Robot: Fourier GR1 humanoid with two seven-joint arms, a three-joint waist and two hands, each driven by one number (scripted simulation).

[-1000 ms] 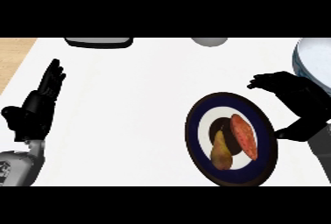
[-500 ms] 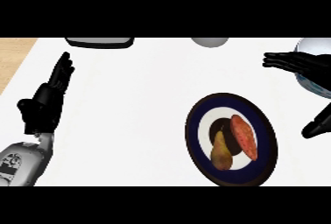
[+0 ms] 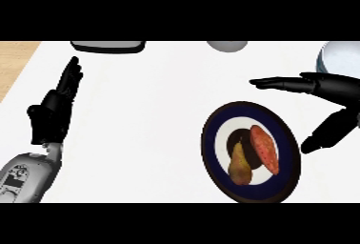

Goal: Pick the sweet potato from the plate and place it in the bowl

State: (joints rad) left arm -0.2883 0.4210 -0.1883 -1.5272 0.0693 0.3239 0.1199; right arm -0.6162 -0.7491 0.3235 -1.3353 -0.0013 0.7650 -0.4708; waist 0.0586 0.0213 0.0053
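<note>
In the head view, the plate [image 3: 213, 143], dark blue at the rim with a white ring and a dark centre, sits on the white counter [image 3: 155, 119] toward four o'clock from the middle of the view. On it lies the sweet potato [image 3: 265, 148], reddish-orange and long, running from about twelve o'clock to five o'clock across the plate's centre; no hand touches it. Just beside it on its nine o'clock side, separated from it by a narrow gap, lies a brownish-yellow pear [image 3: 240, 165], its narrow end pointing toward twelve o'clock. The right hand [image 3: 325, 86] is at two o'clock from the plate, released: its fingers stretch straight toward nine o'clock over the counter beyond the plate's far rim, the thumb hangs apart toward six o'clock at the plate's three o'clock side, and it grasps nothing. The bowl [image 3: 340, 56], pale grey-blue, shows partly at the view's one o'clock corner, behind that hand. The left hand [image 3: 53, 112] rests at the view's nine o'clock edge, open with fingers pointing to twelve o'clock, holding nothing. At the counter's far edge are a dark-rimmed tray-like object [image 3: 107, 46] at eleven o'clock and a grey rounded object [image 3: 226, 45] at twelve o'clock, both cut off.
</note>
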